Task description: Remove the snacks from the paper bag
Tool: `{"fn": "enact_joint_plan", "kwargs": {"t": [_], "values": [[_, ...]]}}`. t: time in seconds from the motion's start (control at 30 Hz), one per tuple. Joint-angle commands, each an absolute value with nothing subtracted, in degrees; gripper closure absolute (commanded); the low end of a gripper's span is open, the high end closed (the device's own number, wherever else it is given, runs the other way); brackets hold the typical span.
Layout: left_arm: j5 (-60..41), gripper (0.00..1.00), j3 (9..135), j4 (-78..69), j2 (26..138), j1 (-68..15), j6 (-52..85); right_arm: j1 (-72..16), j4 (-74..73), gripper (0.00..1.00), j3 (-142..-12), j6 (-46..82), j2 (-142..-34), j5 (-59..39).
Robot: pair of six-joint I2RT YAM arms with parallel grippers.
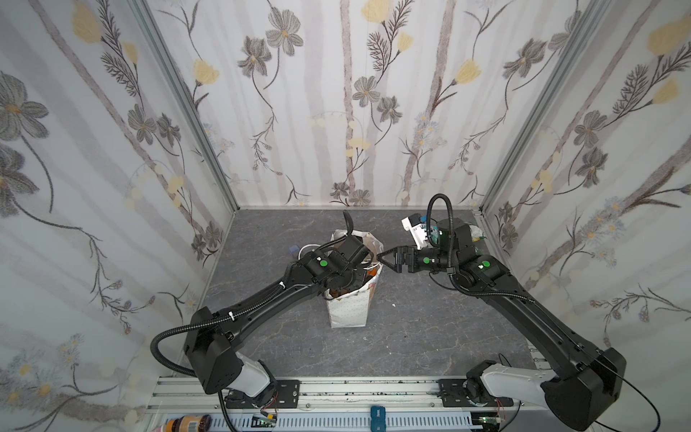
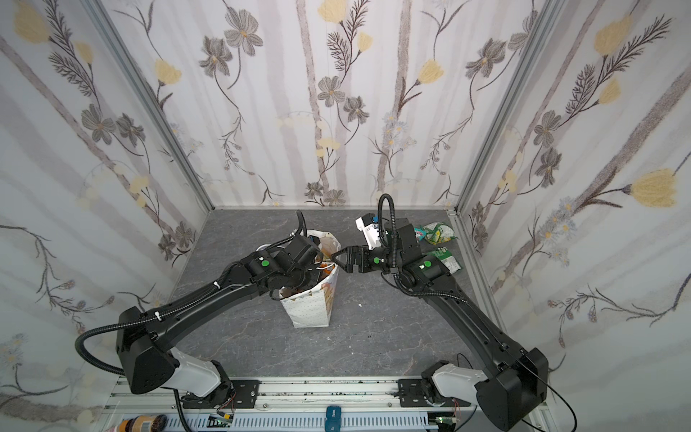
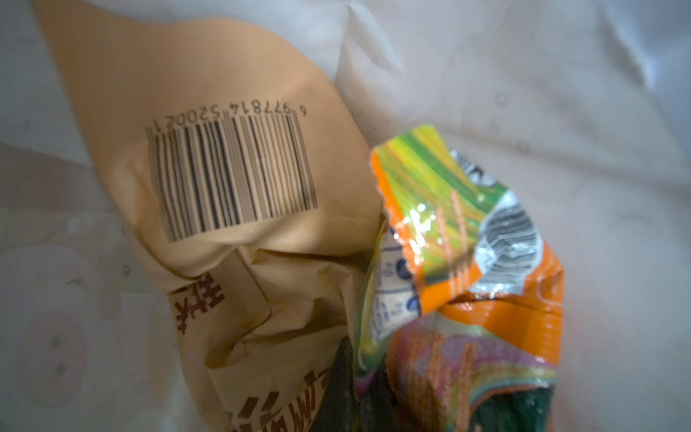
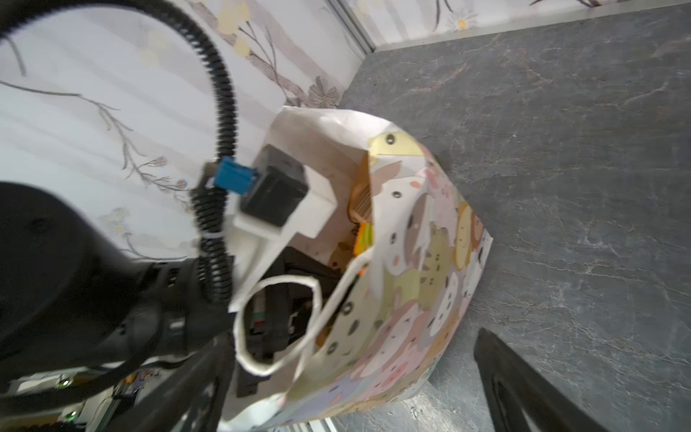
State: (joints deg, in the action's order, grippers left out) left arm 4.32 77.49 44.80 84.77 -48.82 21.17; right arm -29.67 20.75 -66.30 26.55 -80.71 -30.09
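Left hand (image 3: 355,392): deep inside bag (image 1: 347,310), jaws clenched. Its dark fingertips sit against the lower edge of orange packet (image 3: 486,291), but whether foil is actually pinched cannot be told. Tan packet (image 3: 232,168) lies touching it, barcode up; both are inside the bag. Green packets (image 2: 435,232) already lie on the counter (image 1: 411,336) at far right, well apart from the bag. Right hand (image 1: 381,257): released, jaws wide, empty, tips at the bag's right rim without gripping it. The bag stands upright and unheld, and the left wrist fills most of its mouth. Risks, as judged: (1) glossy foil slips out of a thin edge pinch on the lift and the packet drops back in. (2) The wrist rubs the paper wall on the way out and, with nothing pinning the bag, lifts or tips it. (3) Handle (image 4: 258,368) loops just beside the left wrist and could snag. (4) The tan packet rides up with the orange one and falls. (5) The right hand, closing at the rim, meets the left arm, which is near.
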Motion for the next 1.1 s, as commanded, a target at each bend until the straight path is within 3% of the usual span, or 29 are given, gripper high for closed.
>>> {"fn": "enact_joint_plan", "kwargs": {"t": [0.0, 0.53, 0.87, 1.07], "values": [[5.28, 1.00, 77.61, 41.16, 83.02, -48.88, 20.87, -29.87, 22.16, 0.01, -66.34, 25.49, -82.71, -22.67], [3.34, 1.00, 75.45, 35.83, 77.89, -48.50, 20.15, -29.60, 26.40, 0.00, -66.08, 23.61, -84.14, -16.94], [0.41, 1.00, 68.98, 23.26, 74.44, -48.41, 13.61, -31.16, 24.54, 0.01, -68.26, 24.76, -82.70, -23.52], [3.40, 1.00, 69.11, 20.85, 74.87, -49.06, 5.37, -31.77, 26.68, 0.16, -70.00, 24.52, -82.89, -22.37]]}}
